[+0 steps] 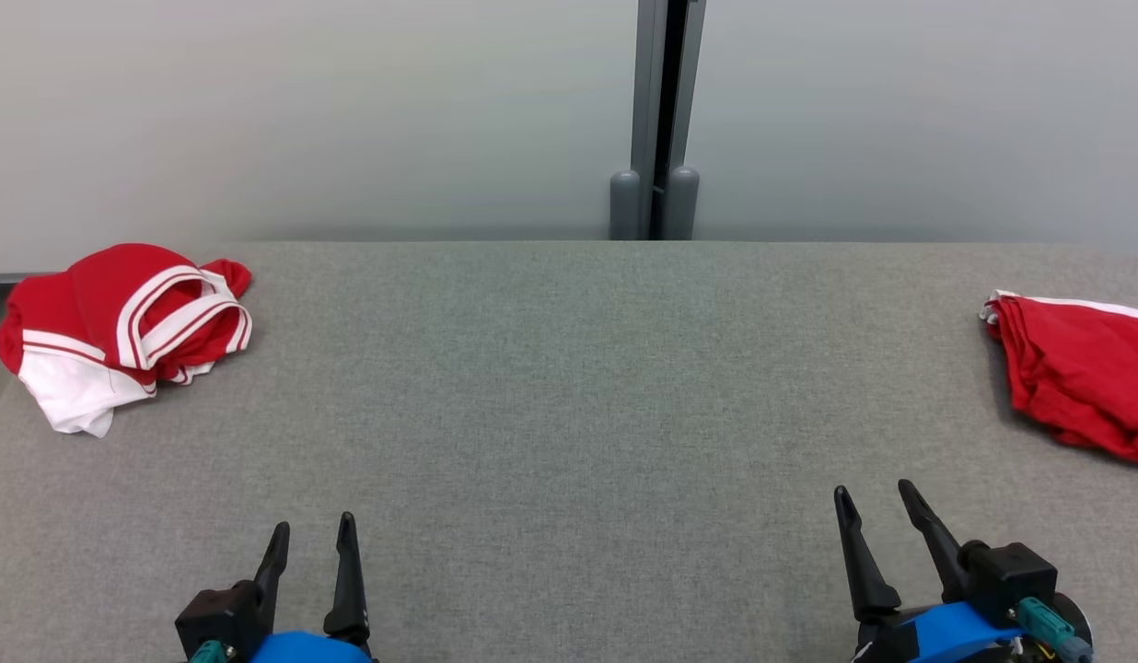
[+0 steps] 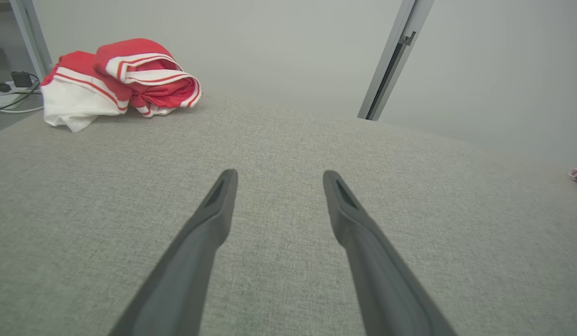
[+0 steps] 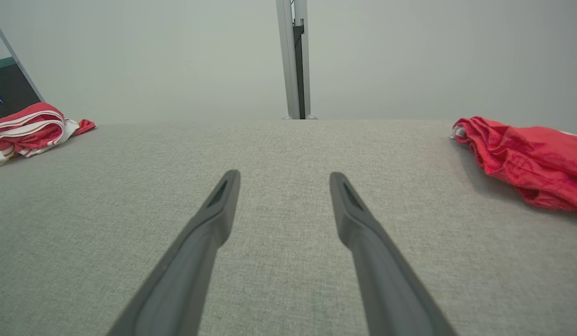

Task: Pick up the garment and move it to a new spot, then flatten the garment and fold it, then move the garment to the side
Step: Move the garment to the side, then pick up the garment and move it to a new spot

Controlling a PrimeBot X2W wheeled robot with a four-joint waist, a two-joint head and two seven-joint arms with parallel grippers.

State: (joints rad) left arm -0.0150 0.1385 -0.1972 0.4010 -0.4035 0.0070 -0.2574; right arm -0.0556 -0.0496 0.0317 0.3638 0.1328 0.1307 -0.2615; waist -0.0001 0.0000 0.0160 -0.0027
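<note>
Across the head view, a grey woven surface [image 1: 569,396] runs edge to edge. Behind it is a pale grey wall [image 1: 302,110], split by a darker vertical post [image 1: 656,120] with two rounded feet at the surface's far edge. The red-and-white garment [image 1: 118,322] sits bunched at the far left corner of the surface, white-striped bands looped on top, a white part toward the left edge. In the left wrist view it is up left [image 2: 120,79], well apart from the fingers. The red garment [image 1: 1075,368] lies at the right edge, rumpled, thin white trim along its far side, cut off by the frame. The right wrist view has it at right [image 3: 526,158]. Left jaws are at lower left and right jaws at lower right, fingers pointing away from the robot. Left fingers [image 2: 209,224] stand wide apart, gripping nothing. Right fingers [image 3: 363,224] are spread just as wide, holding nothing. Both are well apart from either garment. Cables [image 2: 8,93] lie on the floor past the left corner.
</note>
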